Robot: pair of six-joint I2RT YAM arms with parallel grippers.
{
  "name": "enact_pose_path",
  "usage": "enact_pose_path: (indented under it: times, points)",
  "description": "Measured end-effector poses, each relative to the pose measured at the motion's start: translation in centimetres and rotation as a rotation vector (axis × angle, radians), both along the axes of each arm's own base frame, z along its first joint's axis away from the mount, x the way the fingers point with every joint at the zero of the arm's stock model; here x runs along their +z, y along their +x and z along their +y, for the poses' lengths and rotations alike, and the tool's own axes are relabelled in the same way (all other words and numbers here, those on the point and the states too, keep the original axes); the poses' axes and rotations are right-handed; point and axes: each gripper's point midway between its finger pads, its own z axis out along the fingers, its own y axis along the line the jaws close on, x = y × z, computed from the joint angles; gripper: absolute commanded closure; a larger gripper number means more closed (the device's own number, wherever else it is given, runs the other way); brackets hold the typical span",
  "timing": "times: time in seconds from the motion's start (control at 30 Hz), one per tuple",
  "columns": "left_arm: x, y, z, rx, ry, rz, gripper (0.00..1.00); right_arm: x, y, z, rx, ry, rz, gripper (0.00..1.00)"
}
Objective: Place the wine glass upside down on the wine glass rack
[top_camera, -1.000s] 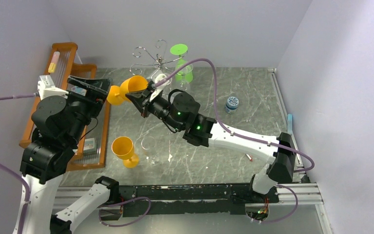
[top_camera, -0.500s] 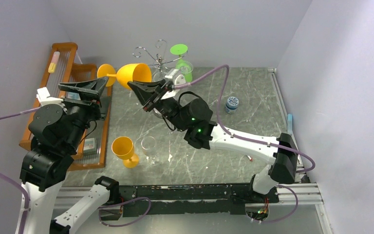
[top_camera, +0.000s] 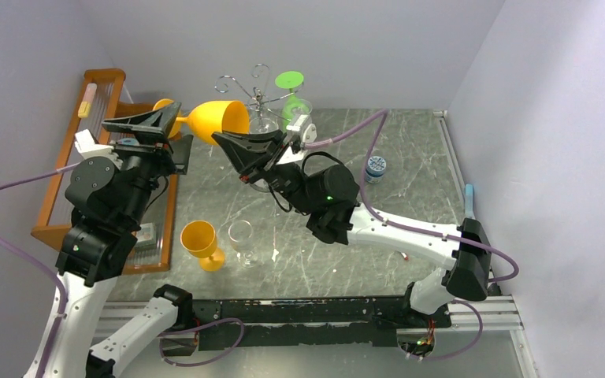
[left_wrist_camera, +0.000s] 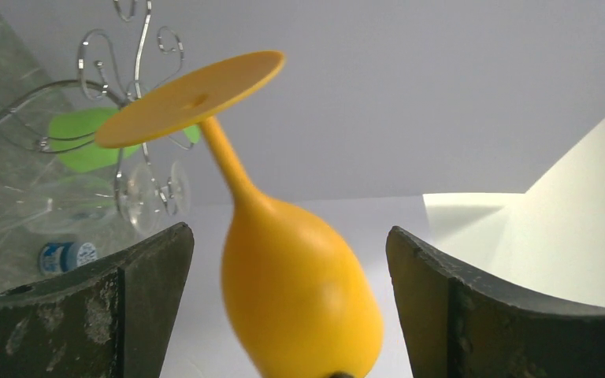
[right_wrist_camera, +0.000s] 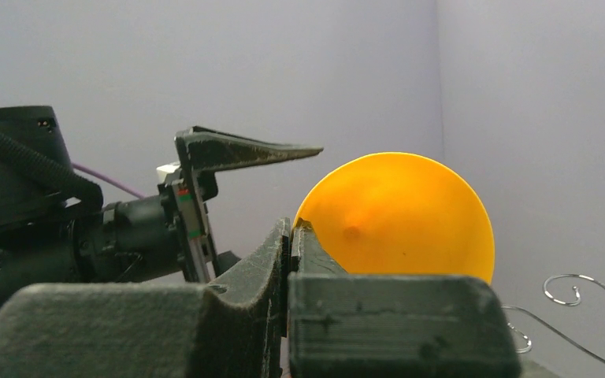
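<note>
The orange wine glass (top_camera: 219, 118) is held in the air, lying on its side, foot (top_camera: 161, 105) pointing left. My right gripper (top_camera: 224, 142) is shut on the rim of its bowl; the right wrist view shows the pinch (right_wrist_camera: 293, 230) and the orange bowl (right_wrist_camera: 398, 216). My left gripper (top_camera: 169, 127) is open with the glass bowl (left_wrist_camera: 295, 291) between its fingers (left_wrist_camera: 138, 291), apart from both. The chrome wine glass rack (top_camera: 258, 96) stands just behind the glass; its curled arms show in the left wrist view (left_wrist_camera: 138, 47).
A green glass (top_camera: 291, 94) and a clear glass hang on the rack. A second orange glass (top_camera: 202, 241) and a clear glass (top_camera: 241, 236) stand on the table. A wooden slatted rack (top_camera: 98, 98) lies at left, a small blue jar (top_camera: 376, 167) at right.
The glass has risen and moved back toward the rack in my right gripper. My left gripper has risen with it and stays open around it.
</note>
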Motion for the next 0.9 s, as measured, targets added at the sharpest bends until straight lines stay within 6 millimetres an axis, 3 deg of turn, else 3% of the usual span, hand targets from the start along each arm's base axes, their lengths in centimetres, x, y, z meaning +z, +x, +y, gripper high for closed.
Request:
enact_pose_path:
  times: [0.17,0.43,0.63,0.77,0.9]
  points:
    - [0.8,0.6,-0.2,-0.001,-0.044,-0.028,0.18,-0.1,-0.4,0.2,0.029,0.001,-0.002,1.0]
    - [0.1,1.8,-0.5,0.008,-0.095,-0.006,0.44,-0.3,-0.8,0.3,0.055,0.008,-0.006,1.0]
    - [0.0,2.0,0.5,0.063,-0.106,-0.008,0.71,-0.1,-1.1,0.3,0.067,0.019,-0.012,1.0]
    - [0.4,1.7,1.3,0.095,-0.114,-0.028,0.93,0.1,-1.4,0.0,0.079,0.033,-0.016,1.0]
    - [1.1,1.4,1.9,0.121,-0.133,-0.061,0.95,-0.1,-1.6,0.0,0.094,0.038,-0.012,1.0]
